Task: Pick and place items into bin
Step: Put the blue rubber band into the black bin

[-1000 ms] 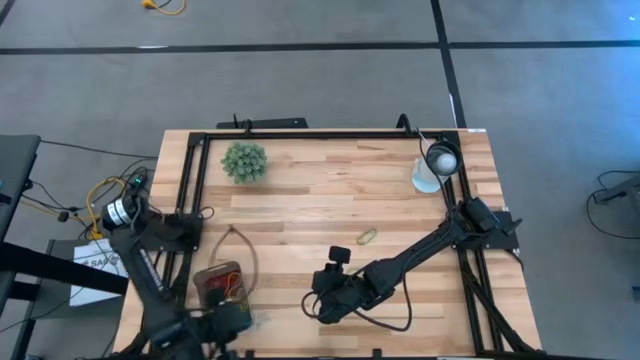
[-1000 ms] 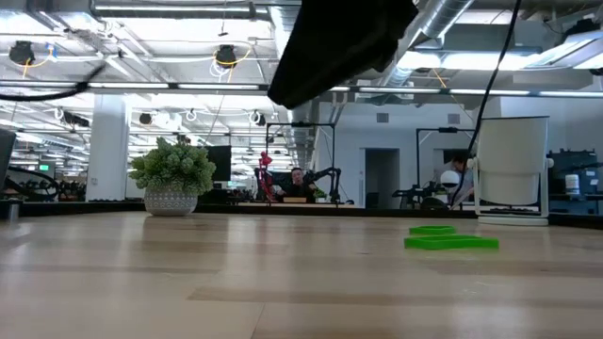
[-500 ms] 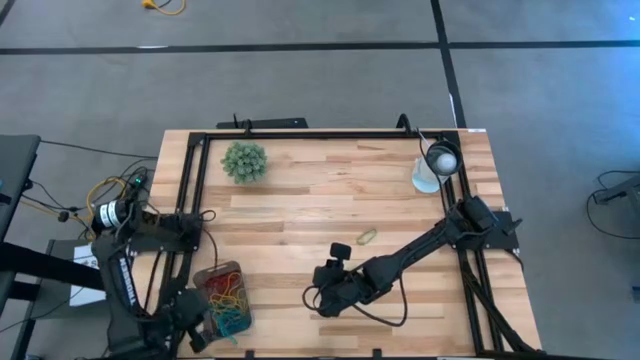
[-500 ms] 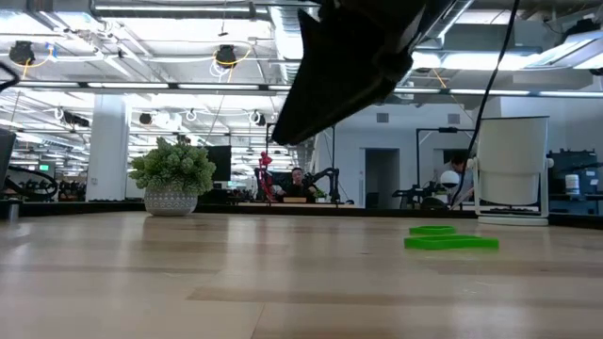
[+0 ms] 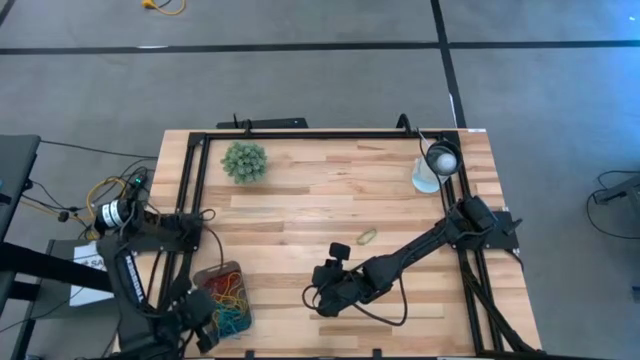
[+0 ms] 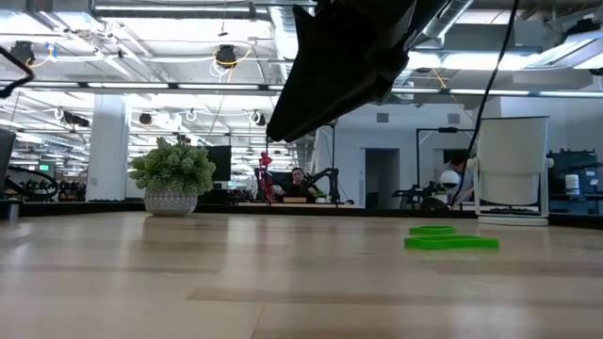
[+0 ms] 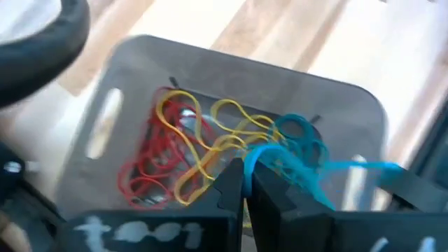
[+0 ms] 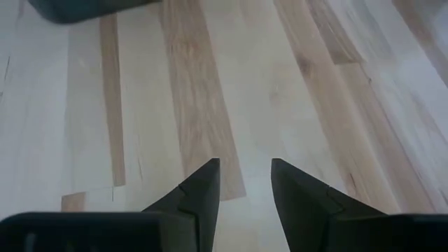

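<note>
**L arm still over bin; one band left on table**

Since a sec ago: left gripper (image 7: 243, 183) shifted over bin (image 5: 222, 297) toward its outer edge, fingers closed on a blue band, contents now exposed. Drop not yet done. Right gripper (image 8: 243, 183) low over bare wood, fingers apart, empty. Bin: shallow, smoky-grey plastic, rounded corners, at near-left. Inside: thin tangled rubber bands (image 7: 210, 143), red, yellow, blue. Stray green band (image 5: 367, 237) mid-table, near right gripper.

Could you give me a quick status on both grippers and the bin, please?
Left gripper over the bin, jaws shut. Right gripper mid-table, jaws open, empty. Rubber bands piled in bin; one band left on the table, unobstructed.
</note>
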Robot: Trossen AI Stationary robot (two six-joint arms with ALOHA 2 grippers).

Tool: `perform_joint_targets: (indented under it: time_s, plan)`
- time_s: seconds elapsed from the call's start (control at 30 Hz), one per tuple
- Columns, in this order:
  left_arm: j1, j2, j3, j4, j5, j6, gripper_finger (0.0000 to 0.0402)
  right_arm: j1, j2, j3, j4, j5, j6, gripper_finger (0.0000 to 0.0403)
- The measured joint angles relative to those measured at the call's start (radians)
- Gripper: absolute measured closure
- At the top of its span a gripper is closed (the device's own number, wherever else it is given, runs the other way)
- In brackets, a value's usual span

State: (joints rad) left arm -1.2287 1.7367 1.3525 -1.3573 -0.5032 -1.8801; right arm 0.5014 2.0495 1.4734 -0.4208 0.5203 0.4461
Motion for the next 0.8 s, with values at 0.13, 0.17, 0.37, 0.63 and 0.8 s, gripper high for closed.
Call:
perform_joint_targets:
  time_s: [0.13,0.17,0.37,0.63,0.8]
  plan:
    - [0.023,0.000,0.000,-0.051,0.000,-0.003,0.0401,0.000,0.000,0.000,0.000,0.000,0.000,0.0280]
    - [0.029,0.000,-0.002,-0.052,-0.001,0.002,0.0401,0.000,0.000,0.000,0.001,0.000,0.000,0.0280]
    - [0.062,0.000,-0.060,-0.047,0.013,0.011,0.0401,0.000,0.000,0.000,0.004,0.000,0.000,0.0280]
    - [0.070,0.000,-0.156,0.097,0.098,0.052,0.0401,0.000,0.000,0.000,0.008,0.000,0.000,0.0280]
    - [0.070,0.000,-0.163,0.319,0.071,0.224,0.0401,-0.002,0.000,0.000,0.009,-0.001,0.000,0.0280]
